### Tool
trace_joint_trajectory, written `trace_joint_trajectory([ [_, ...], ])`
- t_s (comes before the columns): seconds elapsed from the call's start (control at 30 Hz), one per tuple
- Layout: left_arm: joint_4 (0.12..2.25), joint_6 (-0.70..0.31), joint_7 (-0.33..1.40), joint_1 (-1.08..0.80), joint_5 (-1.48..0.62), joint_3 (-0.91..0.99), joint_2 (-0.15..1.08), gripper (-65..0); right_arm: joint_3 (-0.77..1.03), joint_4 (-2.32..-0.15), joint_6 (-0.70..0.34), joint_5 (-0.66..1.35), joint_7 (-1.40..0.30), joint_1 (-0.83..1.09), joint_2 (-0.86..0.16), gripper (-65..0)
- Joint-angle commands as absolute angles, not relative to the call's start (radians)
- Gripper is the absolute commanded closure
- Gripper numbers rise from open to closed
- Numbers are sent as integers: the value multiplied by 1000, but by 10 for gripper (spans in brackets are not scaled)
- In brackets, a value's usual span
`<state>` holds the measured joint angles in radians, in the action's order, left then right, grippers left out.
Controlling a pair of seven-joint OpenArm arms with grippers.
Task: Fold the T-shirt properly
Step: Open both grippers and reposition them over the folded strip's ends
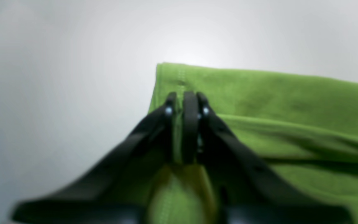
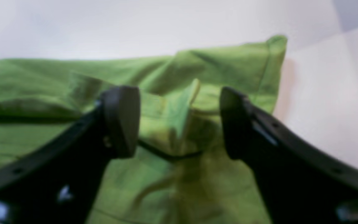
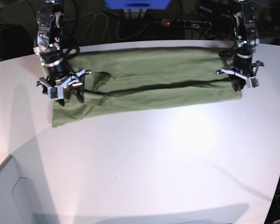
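White table (image 3: pixel 144 158) bare in the near half, only glare and arm shadows on it. T-shirt (image 3: pixel 149 86) lies across the far half as a long band folded lengthwise, one dark fold line running along it, edges a bit wrinkled.

Right gripper (image 2: pixel 179 121): fingers wide apart, straddling a small raised tuck of green cloth near the shirt's end; pads (image 2: pixel 121 119) don't clamp anything, cloth sits loose between and under them. In the base view it stands over the shirt's left end, arm coming down near vertical from the back edge.

Left gripper (image 1: pixel 186 124): fingers nearly together with a strip of hem seam running up between them, right at the folded corner. Looks like a pinch on the fabric, but blur means I can't tell if it actually grips. Arm also drops steeply onto the shirt's other end.

Behind the table: power strip (image 3: pixel 184 22) with a red light, cables, a blue box (image 3: pixel 137 3).
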<state>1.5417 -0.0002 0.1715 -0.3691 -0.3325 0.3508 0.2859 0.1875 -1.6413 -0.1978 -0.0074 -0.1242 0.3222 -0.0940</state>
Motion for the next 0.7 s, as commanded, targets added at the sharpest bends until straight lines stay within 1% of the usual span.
trace_joint_trajectory([
  [0.0,1577,4,145,-378,-334,363,302,-146,193,-1682,-202,-1,-91,326,-105,-432],
  [0.07,1621,4,142,-397,-334,363,302,-200,193,-1725,-202,4,-93,335,-120,-439],
  [0.13,1658,4,137,-415,-334,364,302,-226,193,-1761,-202,4,-93,337,-120,-439],
  [0.3,1718,2,145,-426,-334,418,285,-230,183,-1761,-202,-1,-108,302,-120,-445],
  [0.43,1718,1,145,-420,-334,464,280,-230,182,-1710,-202,-1,-196,257,-116,-439],
  [0.5,1713,1,145,-420,-334,475,282,-230,182,-1676,-202,-1,-203,246,-116,-434],
  [0.53,1712,1,145,-418,-334,478,283,-230,182,-1664,-202,-1,-200,245,-117,-423],
  [0.57,1710,1,145,-418,-334,484,283,-230,182,-1653,-202,-1,-199,245,-117,-398],
  [0.6,1710,1,145,-418,-334,487,283,-230,182,-1646,-202,-1,-200,249,-119,-359],
  [0.67,1710,1,145,-418,-334,490,283,-230,182,-1641,-202,-1,-200,255,-119,-231],
])
